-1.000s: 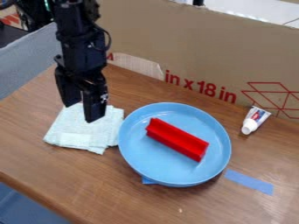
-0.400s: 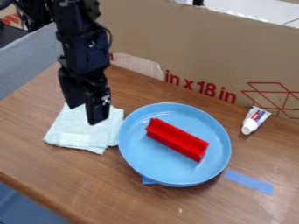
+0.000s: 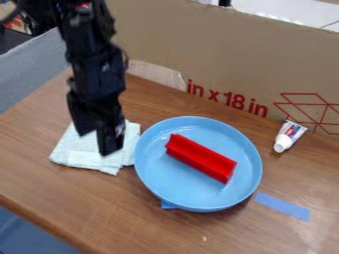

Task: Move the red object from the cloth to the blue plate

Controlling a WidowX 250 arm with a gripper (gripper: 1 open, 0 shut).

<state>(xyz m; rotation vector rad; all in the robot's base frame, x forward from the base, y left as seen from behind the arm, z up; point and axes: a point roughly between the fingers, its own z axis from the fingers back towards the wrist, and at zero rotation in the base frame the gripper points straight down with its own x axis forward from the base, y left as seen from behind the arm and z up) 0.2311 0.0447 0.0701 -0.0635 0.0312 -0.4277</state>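
Note:
The red object [image 3: 200, 157], a bright red oblong block, lies inside the blue plate [image 3: 159, 175], slanting from upper left to lower right. Left of the plate, the pale mint cloth [image 3: 79, 151] rests on the wooden table with nothing red on it. My black gripper [image 3: 98, 141] hangs over the cloth's right part, pointing down, its fingers apart and empty. The arm covers part of the cloth.
A small white tube with red print [image 3: 284, 137] lies right of the plate. A strip of blue tape [image 3: 282, 208] sits by the plate's lower right. A cardboard box wall [image 3: 252, 69] runs along the back of the table.
The gripper has drifted slightly down over the cloth. The red block and plate have not moved.

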